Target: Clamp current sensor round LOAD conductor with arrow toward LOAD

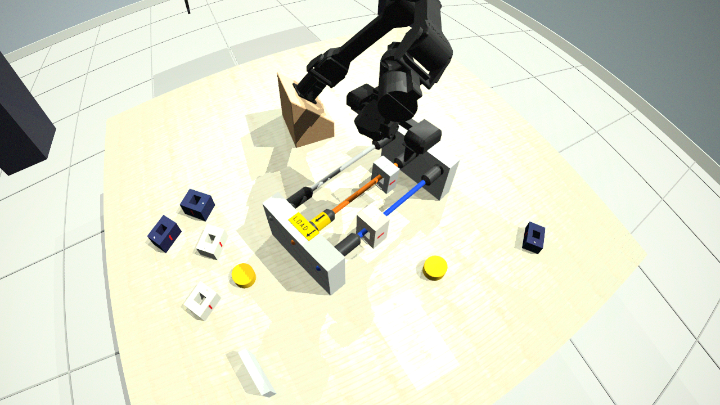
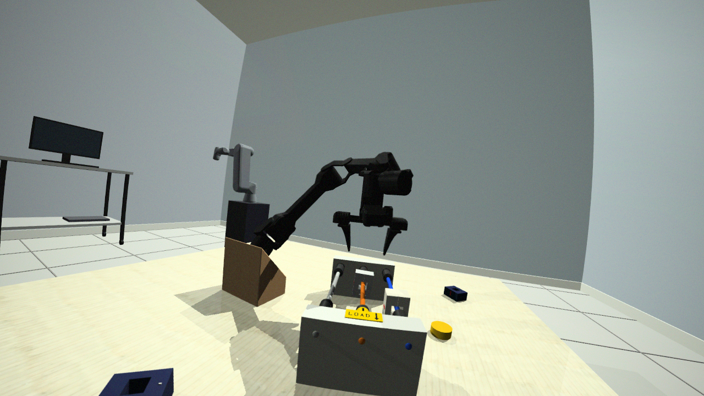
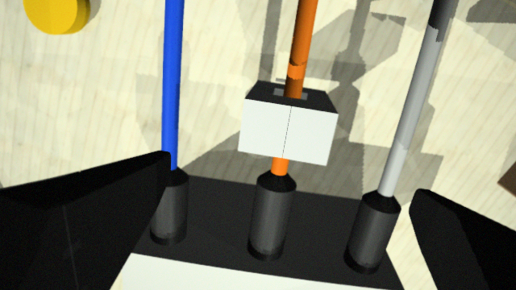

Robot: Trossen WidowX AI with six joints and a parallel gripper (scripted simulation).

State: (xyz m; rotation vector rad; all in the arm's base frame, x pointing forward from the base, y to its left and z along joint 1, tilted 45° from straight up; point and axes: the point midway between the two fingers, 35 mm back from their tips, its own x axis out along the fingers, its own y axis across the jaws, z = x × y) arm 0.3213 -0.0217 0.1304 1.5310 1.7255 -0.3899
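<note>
A white split-core sensor (image 1: 386, 165) (image 2: 364, 272) (image 3: 288, 130) sits around the orange conductor (image 1: 352, 197) (image 2: 362, 292) (image 3: 304, 32), near its far end. Its halves meet at a thin seam in the wrist view, so it looks closed. A small red mark shows on its side in the top view; its pointing direction is too small to tell. The yellow LOAD label (image 1: 300, 224) (image 2: 364, 315) is at the orange conductor's other end. My gripper (image 2: 366, 252) (image 3: 293, 182) is open and empty, above the far end block, clear of the sensor.
A second white sensor (image 1: 374, 216) (image 2: 399, 297) is around the blue conductor (image 1: 405, 197) (image 3: 173, 72). The grey conductor (image 1: 347, 165) (image 3: 415, 89) runs on the other side. Dark blue blocks (image 1: 197, 205), white blocks (image 1: 202, 301), yellow discs (image 1: 435, 266) and a white bar (image 1: 255, 372) stand around.
</note>
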